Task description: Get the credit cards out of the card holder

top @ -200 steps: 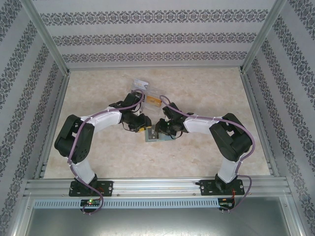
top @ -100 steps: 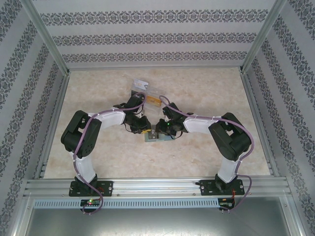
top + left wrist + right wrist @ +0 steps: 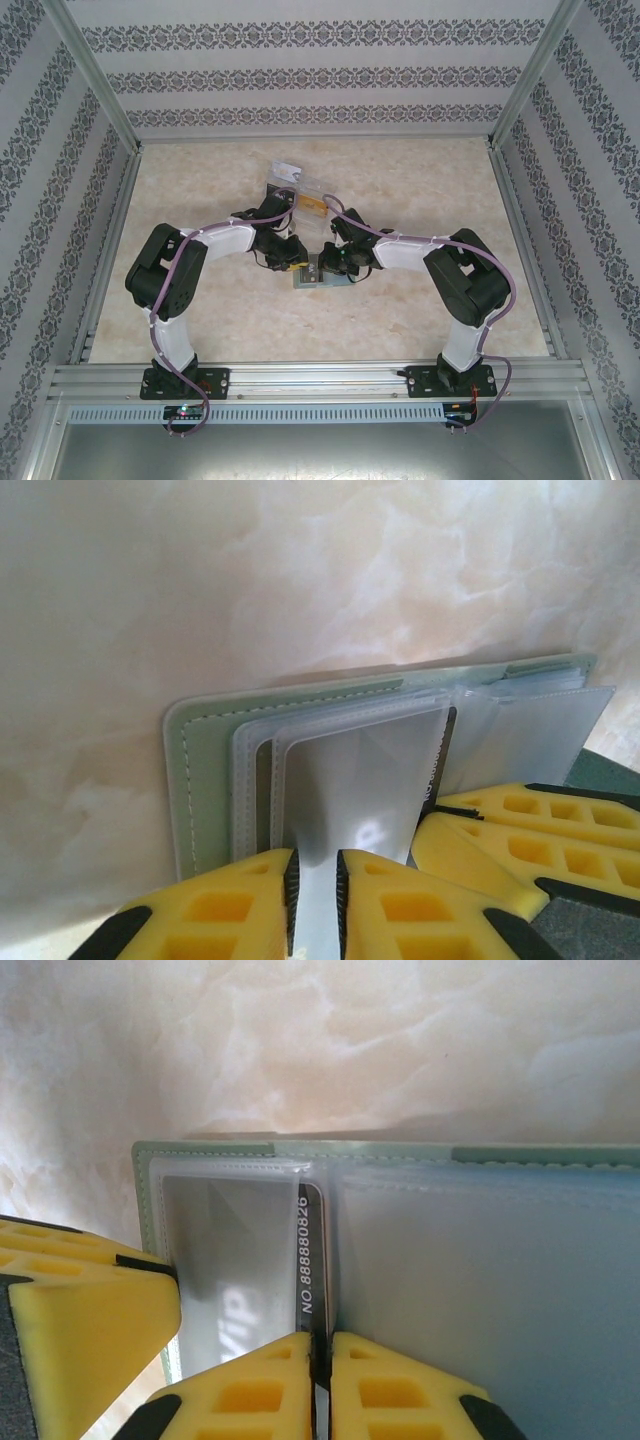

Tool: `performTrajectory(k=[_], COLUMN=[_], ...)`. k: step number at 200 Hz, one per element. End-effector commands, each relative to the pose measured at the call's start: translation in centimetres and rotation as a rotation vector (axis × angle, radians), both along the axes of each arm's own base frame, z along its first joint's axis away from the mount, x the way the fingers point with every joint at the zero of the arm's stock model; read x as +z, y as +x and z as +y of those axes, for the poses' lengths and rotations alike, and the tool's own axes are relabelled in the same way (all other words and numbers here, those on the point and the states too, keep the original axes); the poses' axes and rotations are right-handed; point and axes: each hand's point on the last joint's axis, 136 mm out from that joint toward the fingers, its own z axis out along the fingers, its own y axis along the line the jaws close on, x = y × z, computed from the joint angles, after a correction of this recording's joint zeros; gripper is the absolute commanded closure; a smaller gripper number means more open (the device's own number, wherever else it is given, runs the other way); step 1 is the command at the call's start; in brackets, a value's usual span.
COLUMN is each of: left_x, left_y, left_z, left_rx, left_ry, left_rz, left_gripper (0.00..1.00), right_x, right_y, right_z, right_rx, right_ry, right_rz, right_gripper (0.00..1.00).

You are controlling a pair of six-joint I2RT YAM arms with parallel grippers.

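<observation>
The pale green card holder [image 3: 312, 279] lies open on the marble table between both grippers. My left gripper [image 3: 313, 885] is slightly open over a clear plastic sleeve [image 3: 365, 780] of the holder [image 3: 203, 780]. My right gripper [image 3: 320, 1365] is shut on the edge of a dark credit card [image 3: 311, 1250] with white numbers, standing in the slot between two sleeves of the holder [image 3: 400, 1150]. From above, the left gripper [image 3: 296, 262] and right gripper [image 3: 323, 263] almost touch over the holder. A left finger [image 3: 80, 1305] shows beside the right one.
A clear plastic compartment box [image 3: 290, 185] with an orange item [image 3: 312, 206] sits just behind the grippers. Patterned walls and metal rails [image 3: 110, 250] enclose the table. Open marble surface [image 3: 430, 180] spreads to both sides.
Both grippers have closed further, the left over the sleeve and the right on the dark card. The left arm's elbow has shifted slightly right and up.
</observation>
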Motion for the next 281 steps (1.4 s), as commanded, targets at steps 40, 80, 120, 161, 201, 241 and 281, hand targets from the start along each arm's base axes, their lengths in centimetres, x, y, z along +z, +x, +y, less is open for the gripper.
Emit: performTrajectory(k=[40,80,120,161,201,241,281], left_x=[0.6,1.4,1.7,-0.3,-1.9,-2.6,-3.0], left_y=[0.3,0.5,0.4,0.1,-0.5,-0.9,-1.3], left_z=[0.8,0.1,-1.0,0.0,0.6,1.1,1.2], left_rx=[-0.038,-0.048,-0.06,-0.044,-0.032,-0.029,-0.031], left_ry=[0.09,0.05,-0.018,0.041,0.073,0.102,0.101], left_rz=[-0.039,-0.052,-0.048,-0.015,0.023,0.036,0.049], left_gripper=[0.75,0.77,0.81,0.83,0.85,0.87,0.87], right_x=[0.8,1.2,1.2,0.7,0.2,-0.3,-0.1], right_y=[-0.1,-0.2,-0.1,-0.3,-0.8,-1.1,-0.9], right_z=[-1.3,-0.8,-0.4,-0.6,-0.5,0.2,0.4], right_rx=[0.01,0.023,0.019,0.005,0.015,0.023,0.018], right_ry=[-0.02,0.021,0.049,0.047,0.055,0.081,0.104], right_rz=[-0.058,-0.062,-0.053,-0.029,0.003,0.035,0.035], right_gripper=[0.95,0.96,0.91,0.83,0.83,0.83,0.82])
